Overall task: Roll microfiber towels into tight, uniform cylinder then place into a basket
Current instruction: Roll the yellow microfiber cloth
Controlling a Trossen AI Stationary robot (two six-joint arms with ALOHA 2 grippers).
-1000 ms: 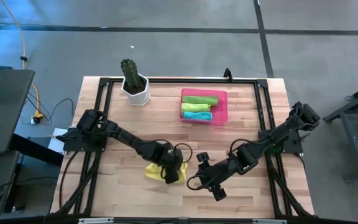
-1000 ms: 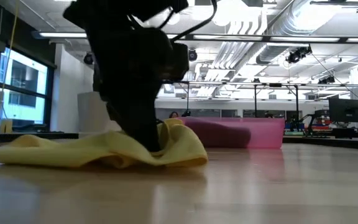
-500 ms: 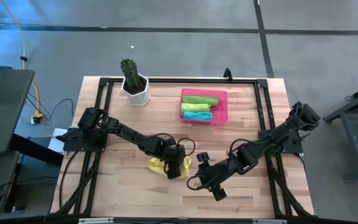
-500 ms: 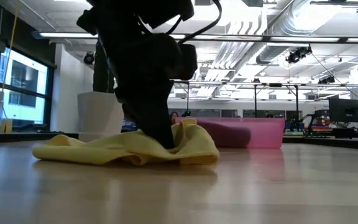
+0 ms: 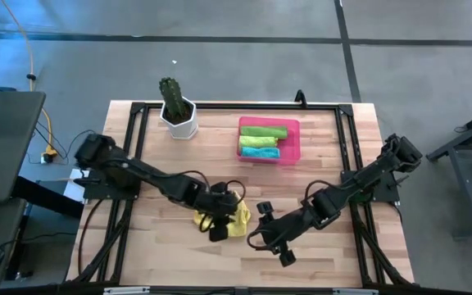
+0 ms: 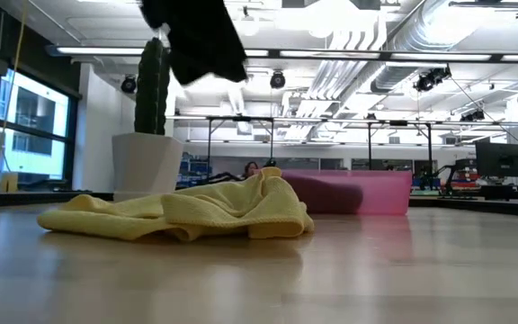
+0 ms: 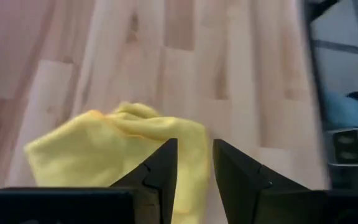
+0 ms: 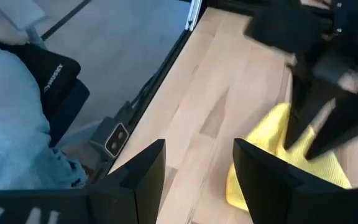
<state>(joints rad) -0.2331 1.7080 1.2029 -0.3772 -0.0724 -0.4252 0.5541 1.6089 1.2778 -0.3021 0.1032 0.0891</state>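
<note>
- High view: the left gripper [image 5: 220, 232] hangs over the near-middle part of the table [image 5: 154, 246], its dark fingers pointing toward the right arm. The yellow towel [image 5: 238, 224] lies crumpled right under and beside this gripper, showing mostly on the side toward the right arm.
- High view: the right gripper [image 5: 283, 256] sits near the table's front edge, just beside the yellow towel but apart from it, holding nothing.
- High view: well beyond both grippers, at the far side, the pink basket [image 5: 292, 153] holds a green rolled towel [image 5: 263, 131], a teal rolled towel [image 5: 260, 142] and another green roll [image 5: 258, 152]. A white pot with a cactus [image 5: 177, 111] stands to the basket's left.
- Low view: the yellow towel [image 6: 187, 211] lies in a loose rumpled heap on the wood; a dark part of an arm hangs well above it, not touching. The basket [image 6: 380, 192] shows behind the heap, the cactus pot [image 6: 145, 162] behind its other end.
- Left wrist view: the left gripper [image 7: 194, 163] has its two fingers a narrow gap apart with nothing between them, released; the yellow towel [image 7: 104, 146] lies below and just ahead of the tips.
- Right wrist view: the right gripper [image 8: 197, 165] has its fingers part open and empty; the yellow towel [image 8: 272, 140] lies ahead of it, with the left arm's dark gripper [image 8: 319, 134] over it. A person's light blue sleeve [image 8: 8, 112] shows beyond the table's edge.
</note>
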